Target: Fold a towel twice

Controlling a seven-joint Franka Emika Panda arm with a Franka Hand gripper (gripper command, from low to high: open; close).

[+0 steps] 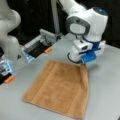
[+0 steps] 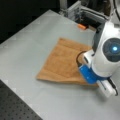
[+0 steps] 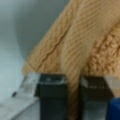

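The towel (image 1: 58, 88) lies spread on the grey table (image 1: 105, 100), one corner lifted at a front view's top right. Our gripper (image 1: 83, 63) sits directly above that corner; the cloth stretches away toward the bottom left. Only the wrist view shows the fingers (image 3: 52, 97) pinching the edge.

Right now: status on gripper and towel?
Gripper shut on towel corner, fabric pinched between fingers. Corner lifted; rest flat on table, unfolded. Nothing in the way.
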